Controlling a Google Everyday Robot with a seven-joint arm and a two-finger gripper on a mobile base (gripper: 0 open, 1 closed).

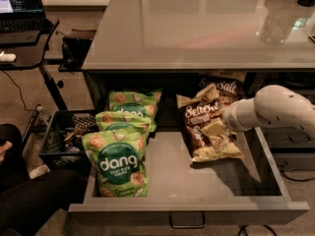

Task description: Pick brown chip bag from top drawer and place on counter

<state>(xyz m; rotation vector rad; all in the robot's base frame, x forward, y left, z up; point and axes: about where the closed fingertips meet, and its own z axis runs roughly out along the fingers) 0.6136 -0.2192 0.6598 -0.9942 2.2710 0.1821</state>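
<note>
1. The top drawer point(206, 183) stands open below the counter point(197, 28).
2. The brown chip bag point(203, 124) lies at its right, green dang bags point(120, 159) at its left.
3. The gripper point(225, 123) is at the brown chip bag's right side.

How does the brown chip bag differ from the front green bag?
The brown chip bag is dark brown with cream edges; the front dang bag is green. The brown chip bag lies at the right of the top drawer, the front dang bag at its front left. The gripper is at the brown chip bag's right side, away from the front dang bag. Both are in that drawer.
</note>
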